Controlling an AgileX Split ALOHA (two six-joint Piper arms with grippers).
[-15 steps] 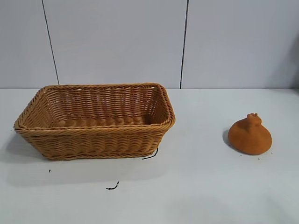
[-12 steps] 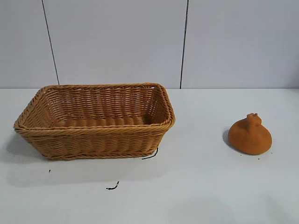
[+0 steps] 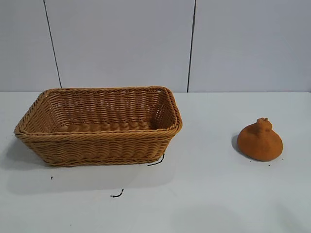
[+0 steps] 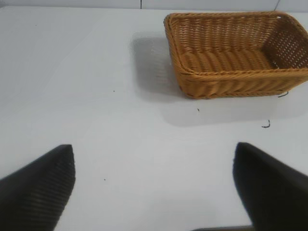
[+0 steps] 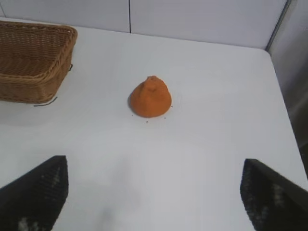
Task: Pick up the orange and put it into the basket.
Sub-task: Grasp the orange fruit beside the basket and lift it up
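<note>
Exterior view had the orange [image 3: 260, 141] sitting on the table [image 3: 214, 194] at 3 o'clock from the basket [image 3: 99, 127], well apart, nub pointing to 12. Neither arm showed there. Right wrist view: right gripper [image 5: 154, 192] spread wide, holding nothing, orange ahead near 12 o'clock, not touched. Left gripper [image 4: 154, 185] also spread, parked facing the basket. Orange looked light, matte, probably grippy; best grabbed across the dome's 2 flanks, not the nub.
</note>
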